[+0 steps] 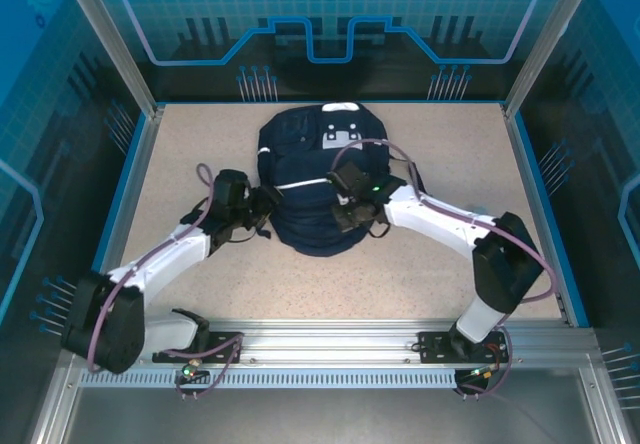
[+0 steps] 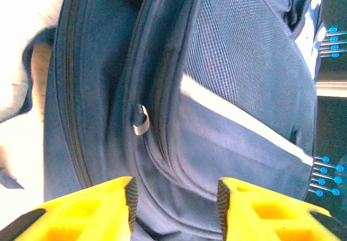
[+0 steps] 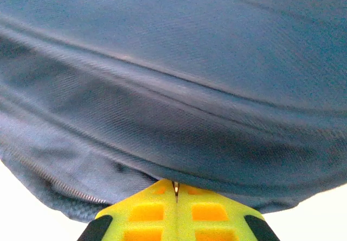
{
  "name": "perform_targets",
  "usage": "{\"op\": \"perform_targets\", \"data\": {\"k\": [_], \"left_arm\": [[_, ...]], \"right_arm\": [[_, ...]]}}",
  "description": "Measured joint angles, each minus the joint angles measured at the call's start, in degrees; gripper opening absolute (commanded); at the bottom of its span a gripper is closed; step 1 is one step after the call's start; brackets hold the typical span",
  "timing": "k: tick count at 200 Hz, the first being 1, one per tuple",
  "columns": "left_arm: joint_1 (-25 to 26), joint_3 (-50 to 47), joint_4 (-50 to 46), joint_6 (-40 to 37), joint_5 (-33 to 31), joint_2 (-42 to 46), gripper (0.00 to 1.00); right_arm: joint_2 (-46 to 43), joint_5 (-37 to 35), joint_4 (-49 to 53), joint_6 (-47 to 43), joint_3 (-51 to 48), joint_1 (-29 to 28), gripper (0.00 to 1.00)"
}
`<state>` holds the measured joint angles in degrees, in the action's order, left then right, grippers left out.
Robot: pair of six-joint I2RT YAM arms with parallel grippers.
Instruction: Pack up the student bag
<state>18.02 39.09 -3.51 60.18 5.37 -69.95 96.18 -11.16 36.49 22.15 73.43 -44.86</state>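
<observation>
Navy student bag (image 1: 300, 164) faces left end effector (image 2: 176, 191) (parted).

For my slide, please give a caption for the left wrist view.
Open left hand facing the metal zipper pull on the navy student bag.

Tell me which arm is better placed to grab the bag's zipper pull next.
Probably left: the left tool is open facing the zipper pull; the right tool is shut against the student bag.

The student bag (image 1: 300, 159) is matt navy woven cloth (one panel a finer mesh) with a shiny metal zip pull (image 2: 140, 120), the table (image 1: 185, 154) is speckled and matt, and the fingers (image 2: 92, 216) of the left gripper (image 2: 174, 195) are smooth yellow plastic.
</observation>
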Motion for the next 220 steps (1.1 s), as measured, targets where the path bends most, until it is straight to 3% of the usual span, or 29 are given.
{"op": "perform_targets", "data": {"k": [37,64,107,179,189,220], "left_arm": [[-1.36,-3.58,-7.15,0.7,-2.62,10.34,0.62],[-1.55,-5.62,-8.2,2.8,-1.88,12.55,0.62],[-1.75,-6.36,-4.42,6.54,0.7,8.66,0.56],[-2.6,-5.46,3.91,11.08,2.51,-1.22,0.56],[-2.6,-5.05,4.55,11.54,2.62,-1.99,0.51],[-2.6,-4.46,6.54,12.55,2.67,-3.45,0.21]], "right_arm": [[8.46,7.04,-4.39,-0.15,9.25,-5.18,0.0],[12.28,9.77,-6.4,0.28,12.76,-6.51,0.0],[13.07,11.06,-7.21,1.7,13.27,-6.64,0.0],[12.76,11.65,-8.66,3.1,11.69,-6.69,0.0],[12.61,11.56,-8.68,3.1,11.69,-6.75,0.0],[12.17,9.35,-8.22,3.08,11.69,-7.32,0.0]]}}
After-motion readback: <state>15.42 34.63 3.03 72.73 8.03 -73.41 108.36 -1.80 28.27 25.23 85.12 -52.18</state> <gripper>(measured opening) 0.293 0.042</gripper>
